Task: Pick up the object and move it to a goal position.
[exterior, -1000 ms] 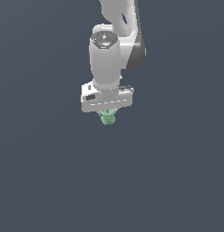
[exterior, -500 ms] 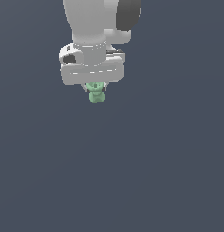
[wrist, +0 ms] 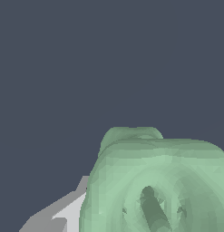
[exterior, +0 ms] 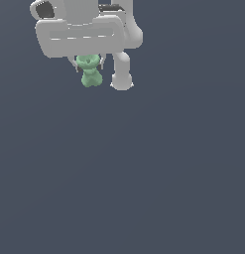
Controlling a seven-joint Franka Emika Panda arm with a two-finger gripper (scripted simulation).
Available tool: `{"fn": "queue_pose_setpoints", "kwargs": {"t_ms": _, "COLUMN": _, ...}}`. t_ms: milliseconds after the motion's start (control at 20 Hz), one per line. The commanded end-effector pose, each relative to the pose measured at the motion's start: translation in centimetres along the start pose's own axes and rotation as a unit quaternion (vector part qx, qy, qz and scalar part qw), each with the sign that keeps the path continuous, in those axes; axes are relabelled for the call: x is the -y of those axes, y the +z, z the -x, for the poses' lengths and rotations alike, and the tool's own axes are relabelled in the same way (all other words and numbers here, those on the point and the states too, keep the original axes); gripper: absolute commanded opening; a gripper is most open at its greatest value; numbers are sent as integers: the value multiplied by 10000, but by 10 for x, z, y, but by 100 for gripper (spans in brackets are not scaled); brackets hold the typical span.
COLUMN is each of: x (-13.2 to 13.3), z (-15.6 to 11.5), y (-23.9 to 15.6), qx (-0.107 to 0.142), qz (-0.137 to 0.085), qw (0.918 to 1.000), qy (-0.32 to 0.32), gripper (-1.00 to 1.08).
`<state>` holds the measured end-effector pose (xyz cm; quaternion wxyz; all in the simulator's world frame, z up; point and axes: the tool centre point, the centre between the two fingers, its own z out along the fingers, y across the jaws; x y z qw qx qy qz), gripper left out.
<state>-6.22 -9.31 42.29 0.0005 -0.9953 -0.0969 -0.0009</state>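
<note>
1. Exterior view: the white gripper [exterior: 88, 64], high at that view's upper left, has its jaws clamped narrowly on the pale green object [exterior: 89, 71], which hangs below the palm against a plain dark background.
2. The object looks small and light; its knobby, rounded surface could slip, so a hold on the upper lobe, as here, seems sound.
3. Its long axis runs vertically, two lobes stacked, the lower one pointing down.
4. Wrist view: the green object [wrist: 158, 181] fills the lower right of the frame close to the lens.
</note>
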Motion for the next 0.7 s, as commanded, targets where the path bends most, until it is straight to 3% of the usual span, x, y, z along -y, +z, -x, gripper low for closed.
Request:
{"fn": "queue_pose_setpoints", "kwargs": {"t_ms": 0, "x": -5, "z": 3, "y": -17, "qx": 8, "qz": 1, "qw": 10000, "qy": -2, "gripper": -100}}
{"fn": "queue_pose_setpoints", "kwargs": {"t_ms": 650, "x": -17, "z": 7, "y": -50, "qx": 9, "qz": 4, "qw": 10000, "qy": -2, "gripper": -100}}
